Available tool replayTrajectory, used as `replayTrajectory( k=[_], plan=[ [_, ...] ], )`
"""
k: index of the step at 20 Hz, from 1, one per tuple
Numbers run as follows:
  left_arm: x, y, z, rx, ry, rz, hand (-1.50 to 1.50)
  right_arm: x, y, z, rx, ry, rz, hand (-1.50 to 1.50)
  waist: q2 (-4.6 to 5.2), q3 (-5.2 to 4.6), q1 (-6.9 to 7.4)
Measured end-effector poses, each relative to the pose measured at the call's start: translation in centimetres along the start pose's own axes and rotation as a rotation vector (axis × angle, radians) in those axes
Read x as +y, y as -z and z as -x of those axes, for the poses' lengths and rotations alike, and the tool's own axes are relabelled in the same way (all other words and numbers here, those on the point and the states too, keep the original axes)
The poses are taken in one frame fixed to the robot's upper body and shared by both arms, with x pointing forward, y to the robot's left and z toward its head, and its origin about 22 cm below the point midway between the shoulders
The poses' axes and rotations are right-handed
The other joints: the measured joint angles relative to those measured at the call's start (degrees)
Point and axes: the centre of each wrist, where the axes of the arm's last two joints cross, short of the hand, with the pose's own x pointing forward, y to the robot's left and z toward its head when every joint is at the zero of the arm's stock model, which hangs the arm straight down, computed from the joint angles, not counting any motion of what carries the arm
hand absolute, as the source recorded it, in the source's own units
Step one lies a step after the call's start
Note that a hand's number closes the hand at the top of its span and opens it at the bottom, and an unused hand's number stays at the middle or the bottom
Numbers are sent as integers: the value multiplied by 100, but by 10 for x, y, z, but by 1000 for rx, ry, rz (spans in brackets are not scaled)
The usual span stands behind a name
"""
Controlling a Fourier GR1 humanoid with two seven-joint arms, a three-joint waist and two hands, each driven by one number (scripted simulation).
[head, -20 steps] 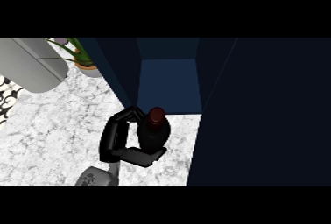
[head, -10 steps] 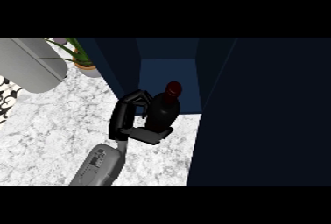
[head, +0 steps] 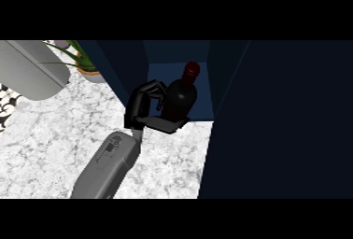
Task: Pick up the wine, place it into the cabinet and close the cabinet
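Here the robot's left hand [head: 146, 109] is curled round the wine [head: 179, 95], a dark bottle with a red cap, its fingers wrapping the left side of the bottle's body and its thumb hooked under the base. The bottle stands nearly upright, its neck tilted slightly away from the viewer, and it sits at the mouth of the cabinet [head: 131, 63], in the opening between the dark blue side walls, with the blue interior showing behind its neck. The grey forearm [head: 107, 168] rises from the lower edge across the white marbled desk [head: 48, 140]. A wide dark cabinet door [head: 283, 121] fills the right part of the view. At the upper left a potted plant [head: 79, 60] stands beside a grey rounded object [head: 31, 67]. The right hand does not show
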Motion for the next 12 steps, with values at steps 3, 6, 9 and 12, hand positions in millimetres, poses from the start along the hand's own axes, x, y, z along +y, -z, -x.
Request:
replayTrajectory(
  k=[3,6,9,12],
  plan=[
    [-7,9,1,9,-3,-6,150,-3,-3,2,-4,-16,-5,-150,3,1,-42],
    [-10,18,1,18,-2,-15,150,-4,-2,1,-8,-18,-1,-150,9,0,-56],
    [-15,29,0,22,1,-28,150,-4,-3,2,-22,-15,-12,-150,22,0,-108],
    [-17,39,1,39,17,-38,150,-3,-4,3,-28,-3,-12,-150,32,0,-133]
  ],
)
